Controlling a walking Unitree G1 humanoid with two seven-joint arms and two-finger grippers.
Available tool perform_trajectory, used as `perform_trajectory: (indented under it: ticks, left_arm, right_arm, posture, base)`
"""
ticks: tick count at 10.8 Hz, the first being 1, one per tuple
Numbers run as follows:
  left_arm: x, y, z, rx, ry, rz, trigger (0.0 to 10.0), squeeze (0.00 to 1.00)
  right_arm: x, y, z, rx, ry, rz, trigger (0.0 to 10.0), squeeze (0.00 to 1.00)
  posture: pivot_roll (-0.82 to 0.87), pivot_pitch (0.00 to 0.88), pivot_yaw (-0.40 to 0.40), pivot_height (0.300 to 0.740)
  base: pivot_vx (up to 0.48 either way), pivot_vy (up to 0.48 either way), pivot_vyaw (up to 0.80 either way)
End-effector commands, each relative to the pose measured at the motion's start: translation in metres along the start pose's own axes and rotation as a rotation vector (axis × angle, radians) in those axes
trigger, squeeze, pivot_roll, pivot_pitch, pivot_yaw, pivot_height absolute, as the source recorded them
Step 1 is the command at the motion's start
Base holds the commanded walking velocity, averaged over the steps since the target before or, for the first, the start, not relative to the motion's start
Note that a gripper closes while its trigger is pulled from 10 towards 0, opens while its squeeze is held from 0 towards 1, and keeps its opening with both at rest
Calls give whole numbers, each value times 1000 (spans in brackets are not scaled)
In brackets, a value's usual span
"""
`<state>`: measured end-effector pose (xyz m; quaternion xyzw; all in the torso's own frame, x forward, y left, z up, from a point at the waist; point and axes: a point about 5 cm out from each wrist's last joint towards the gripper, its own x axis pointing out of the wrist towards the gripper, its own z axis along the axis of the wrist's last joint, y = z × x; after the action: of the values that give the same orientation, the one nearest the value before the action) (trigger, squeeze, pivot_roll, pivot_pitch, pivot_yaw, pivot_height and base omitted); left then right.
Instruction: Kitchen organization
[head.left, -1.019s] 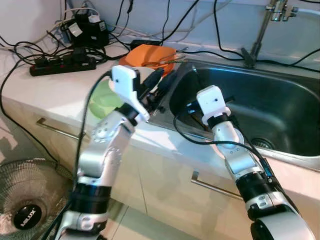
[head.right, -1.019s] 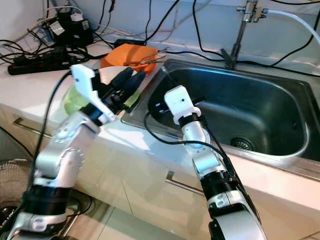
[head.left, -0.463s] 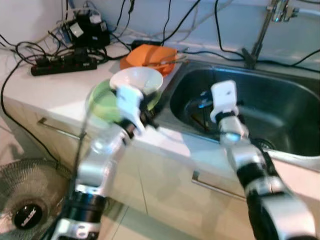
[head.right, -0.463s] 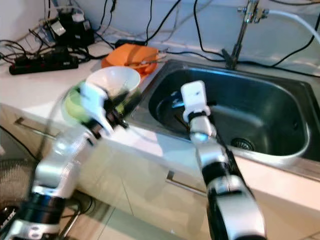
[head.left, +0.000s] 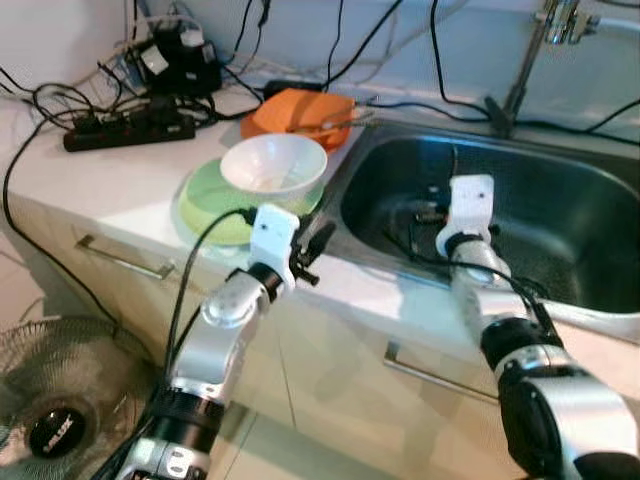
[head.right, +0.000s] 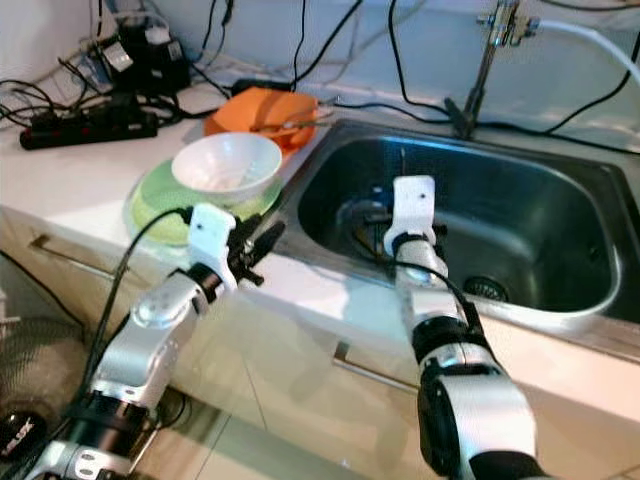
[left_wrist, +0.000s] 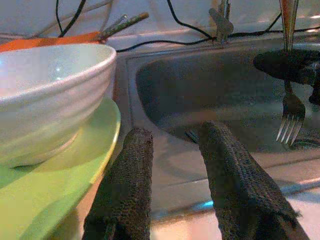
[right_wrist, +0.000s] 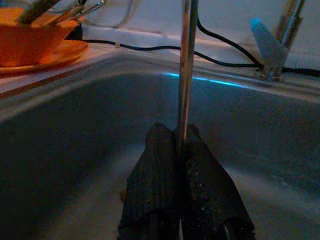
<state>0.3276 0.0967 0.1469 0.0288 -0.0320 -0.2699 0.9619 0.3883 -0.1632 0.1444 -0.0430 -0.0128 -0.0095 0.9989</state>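
A white bowl (head.left: 273, 165) sits on a green plate (head.left: 212, 218) on the counter beside the sink (head.left: 570, 215). My left gripper (head.left: 316, 252) hovers at the counter's front edge just in front of the plate, open and holding nothing; in its wrist view its fingers (left_wrist: 125, 185) stand apart. My right gripper (head.left: 428, 212) is down inside the sink, shut on a metal fork (left_wrist: 289, 112) held upright, prongs down. The fork's handle (right_wrist: 186, 60) rises between the closed fingers. An orange bowl (head.left: 300, 108) with utensils stands behind the plate.
A power strip (head.left: 125, 128) and tangled cables lie at the counter's back left. The faucet (head.left: 520, 70) rises behind the sink. A floor fan (head.left: 50, 410) stands at the lower left. Drawer handles (head.left: 120, 258) run below the counter edge.
The left gripper moved down to the counter edge. The right gripper shifted rightward and deeper in the sink.
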Motion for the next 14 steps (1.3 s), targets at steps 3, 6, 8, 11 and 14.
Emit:
perform_trajectory:
  ticks: [3,6,8,11,14]
  left_arm:
    - [2,2,-1,25,-11,17,10000,0]
    - [2,2,-2,32,-14,19,10000,0]
    - [2,2,-3,34,-12,25,10000,0]
    - [2,2,-3,30,-14,25,10000,0]
    - [1,2,-5,29,-11,25,10000,0]
  right_arm:
    - [1,2,-1,24,12,11,10000,0]
    - [1,4,-4,28,28,22,10000,0]
    - [0,5,-5,30,34,26,10000,271]
    - [0,5,-7,25,38,25,10000,0]
    - [0,7,-6,22,32,31,10000,0]
  posture:
    - [168,0,61,740]
    - [174,0,56,740]
    - [174,0,58,740]
    - [176,0,53,740]
    - [176,0,54,740]
  base:
    - [0,0,0]
    - [0,0,0]
    - [0,0,0]
    - [0,0,0]
    - [0,0,0]
